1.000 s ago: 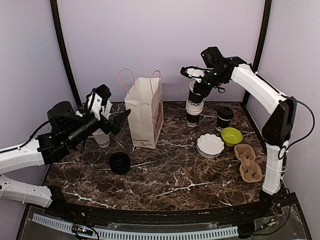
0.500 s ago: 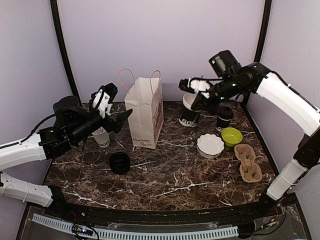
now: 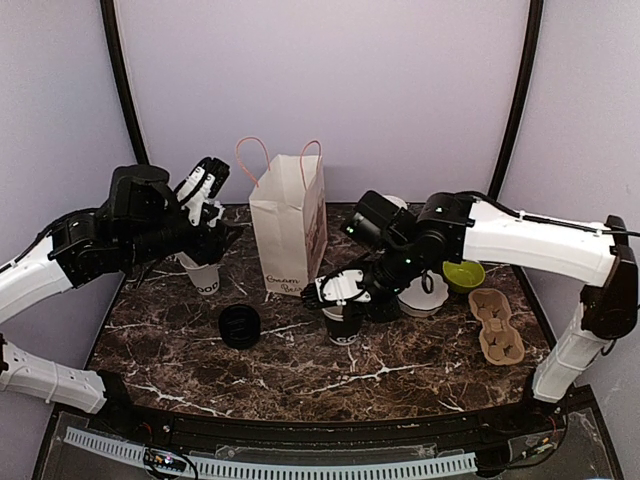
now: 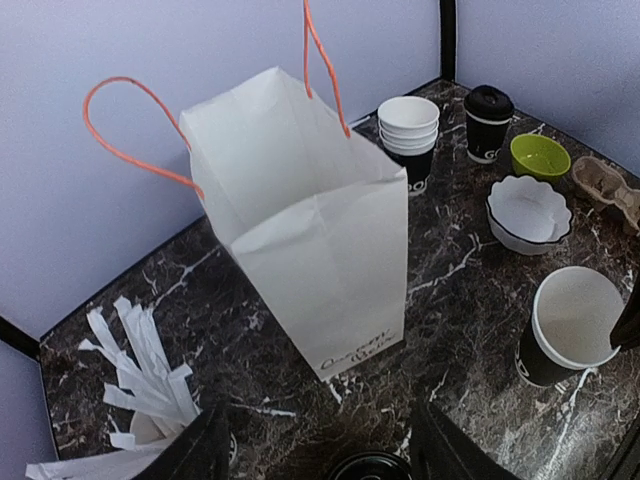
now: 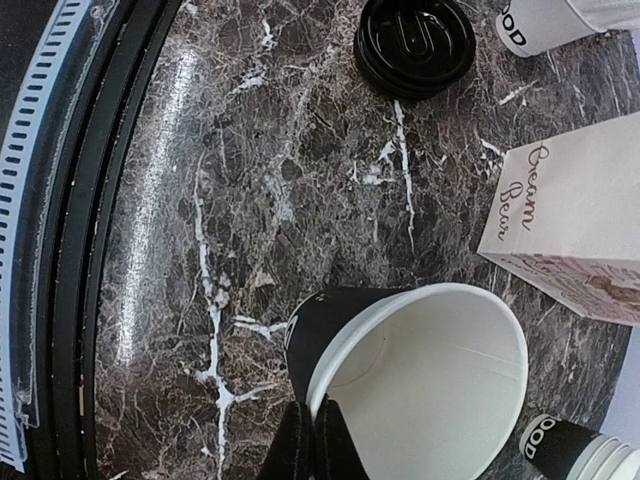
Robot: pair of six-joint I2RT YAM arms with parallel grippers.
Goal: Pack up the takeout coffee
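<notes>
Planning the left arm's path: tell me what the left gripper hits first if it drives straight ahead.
Likely the bag: the left gripper points at its near face. The lids seem to lie below that line, though depth is unclear.

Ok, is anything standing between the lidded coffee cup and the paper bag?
Yes. The stack of lidless cups stands directly between the lidded coffee cup and the paper bag. Sliding straight across would probably hit it; the cup likely needs lifting over it.

Lavender walls (image 3: 320, 90), dark marble tabletop (image 3: 300, 370)
</notes>
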